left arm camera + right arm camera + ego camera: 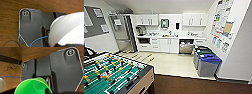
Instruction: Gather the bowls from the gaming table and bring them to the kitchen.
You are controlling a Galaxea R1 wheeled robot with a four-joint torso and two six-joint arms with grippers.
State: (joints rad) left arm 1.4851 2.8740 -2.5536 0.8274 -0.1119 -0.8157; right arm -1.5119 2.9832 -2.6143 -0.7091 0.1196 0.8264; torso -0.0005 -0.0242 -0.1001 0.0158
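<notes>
The head view looks across a foosball table (111, 75) toward the kitchen (169, 35), with its white cabinets and counter, and lidded bins (207, 63) to one side. In the left wrist view a smooth whitish bowl (67, 30) sits tight against the left gripper; I cannot tell its finger spread. In the right wrist view a glossy green cup (33, 87) sits against the right gripper; its grip is unclear too.
</notes>
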